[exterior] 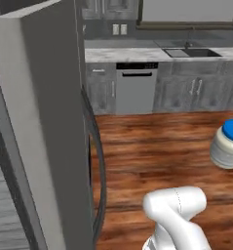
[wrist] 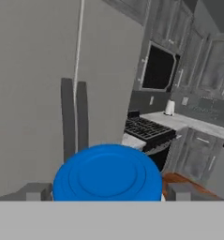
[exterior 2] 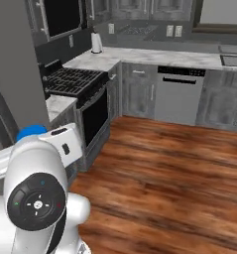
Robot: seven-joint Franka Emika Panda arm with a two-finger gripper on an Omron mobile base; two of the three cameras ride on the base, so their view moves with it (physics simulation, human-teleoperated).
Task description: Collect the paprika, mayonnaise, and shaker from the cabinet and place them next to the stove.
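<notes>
Tall grey fridge [exterior: 40, 122] blocks left; open wood floor [exterior 2: 179, 168] ahead toward stove [exterior 2: 73, 82].

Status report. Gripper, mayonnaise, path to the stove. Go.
Gripper closed around mayonnaise, jar carried clear of the floor. Stove ahead, counter beside it holding a paper towel roll. Fridge close on the left.

I'm looking at a home kitchen: a black gas stove [exterior 2: 73, 82] with grid grates, a dishwasher [exterior: 135, 88] under a marble worktop [exterior: 123, 54], a sink [exterior: 192, 52], grey cabinets [exterior: 198, 92], a tall fridge [exterior: 37, 127], and wood plank flooring [exterior 2: 164, 173].
</notes>
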